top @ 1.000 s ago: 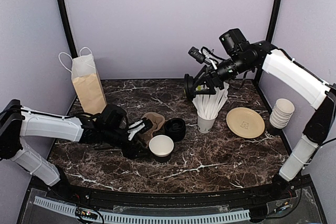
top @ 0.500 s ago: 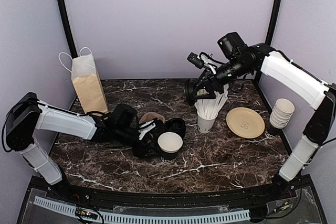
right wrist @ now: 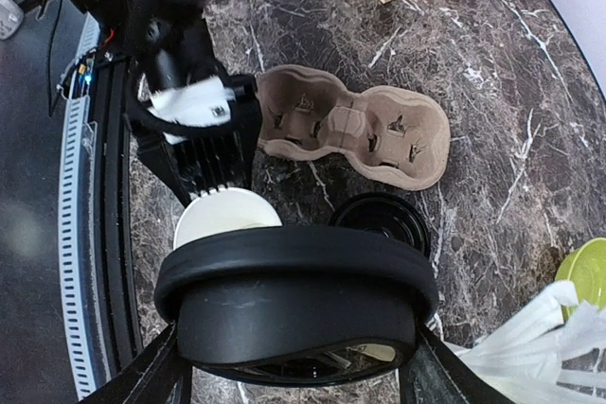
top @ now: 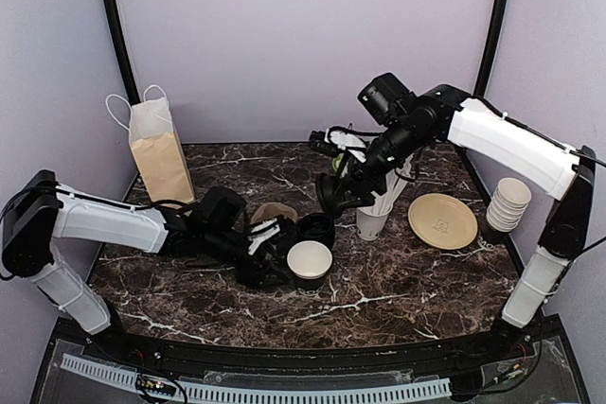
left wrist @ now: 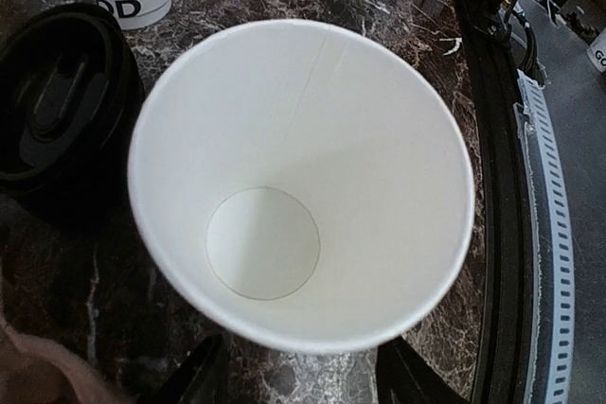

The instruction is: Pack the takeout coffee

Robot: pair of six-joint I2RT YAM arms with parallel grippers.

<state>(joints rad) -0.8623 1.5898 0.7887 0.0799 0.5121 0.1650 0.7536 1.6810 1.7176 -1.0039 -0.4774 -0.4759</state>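
Note:
A black paper coffee cup point(top: 310, 263) with a white inside stands lidless on the marble table, and it fills the left wrist view point(left wrist: 303, 177). My left gripper point(top: 280, 256) is shut on the cup, its fingers point(left wrist: 201, 376) on either side of the base. My right gripper point(top: 337, 198) is shut on a black plastic lid point(right wrist: 294, 295) and holds it in the air, above and just behind the cup point(right wrist: 223, 219). My left gripper also shows in the right wrist view point(right wrist: 206, 153).
A stack of black lids point(top: 316, 230) and a brown pulp cup carrier point(top: 275, 213) lie behind the cup. A white cup of straws point(top: 372, 219), a tan plate point(top: 443, 220) and stacked lidless cups point(top: 508, 203) stand right. A paper bag point(top: 161, 153) stands back left.
My left gripper has slid the cup to the right. My right gripper has carried the lid down and left, from over the straw cup to above the lid stack.

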